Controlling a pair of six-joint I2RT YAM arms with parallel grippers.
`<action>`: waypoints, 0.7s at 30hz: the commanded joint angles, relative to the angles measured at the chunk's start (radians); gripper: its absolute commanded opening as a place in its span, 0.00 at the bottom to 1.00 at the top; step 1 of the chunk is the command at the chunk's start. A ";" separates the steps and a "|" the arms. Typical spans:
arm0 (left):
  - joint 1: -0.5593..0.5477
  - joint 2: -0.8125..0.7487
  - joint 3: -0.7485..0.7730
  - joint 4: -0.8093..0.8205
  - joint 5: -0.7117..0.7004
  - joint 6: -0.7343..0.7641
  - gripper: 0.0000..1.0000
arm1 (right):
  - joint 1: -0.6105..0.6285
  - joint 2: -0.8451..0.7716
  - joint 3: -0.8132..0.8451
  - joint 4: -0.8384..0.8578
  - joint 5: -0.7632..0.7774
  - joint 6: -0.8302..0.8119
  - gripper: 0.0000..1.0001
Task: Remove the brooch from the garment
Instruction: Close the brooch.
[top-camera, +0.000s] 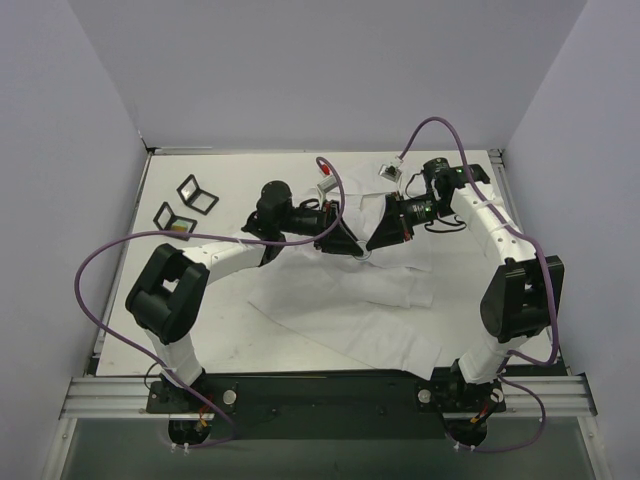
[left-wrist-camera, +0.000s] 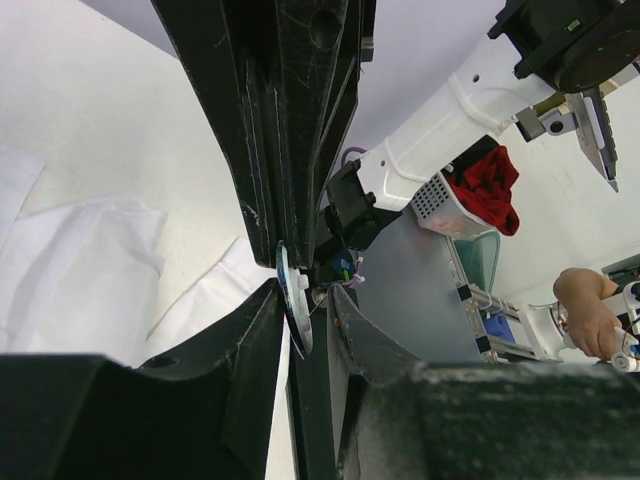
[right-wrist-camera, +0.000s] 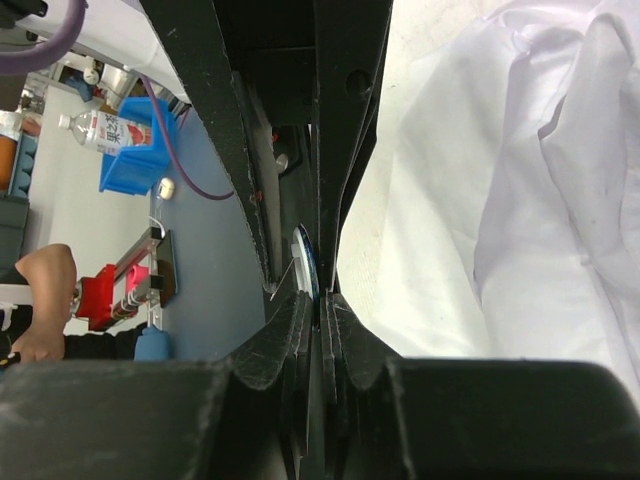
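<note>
No wording can be read anywhere. A plastic bottle (right-wrist-camera: 97, 129) beyond the table wears a red label (right-wrist-camera: 108, 131) with white characters too small to decipher.

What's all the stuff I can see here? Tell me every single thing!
table: one, white, under everything.
garment: one, white, spread over the table's middle and right.
brooch: one, round, white and blue, between the gripper tips.
square frames: two, black, far left of the table.
small red-tipped thing: one, red and white, on the left gripper.
cables: two, purple, looping off the arms.
left gripper: one, black, part open.
right gripper: one, black, closed on the brooch, tip to tip with the left one.
</note>
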 joint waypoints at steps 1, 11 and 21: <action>0.008 -0.039 0.005 0.148 0.052 -0.045 0.33 | -0.015 0.007 0.032 -0.027 -0.016 -0.028 0.00; 0.005 -0.027 0.023 0.104 0.032 -0.041 0.29 | -0.015 0.004 0.033 -0.032 0.001 -0.031 0.00; -0.006 -0.038 0.065 -0.151 -0.027 0.137 0.26 | 0.005 0.001 0.036 -0.027 0.038 -0.033 0.00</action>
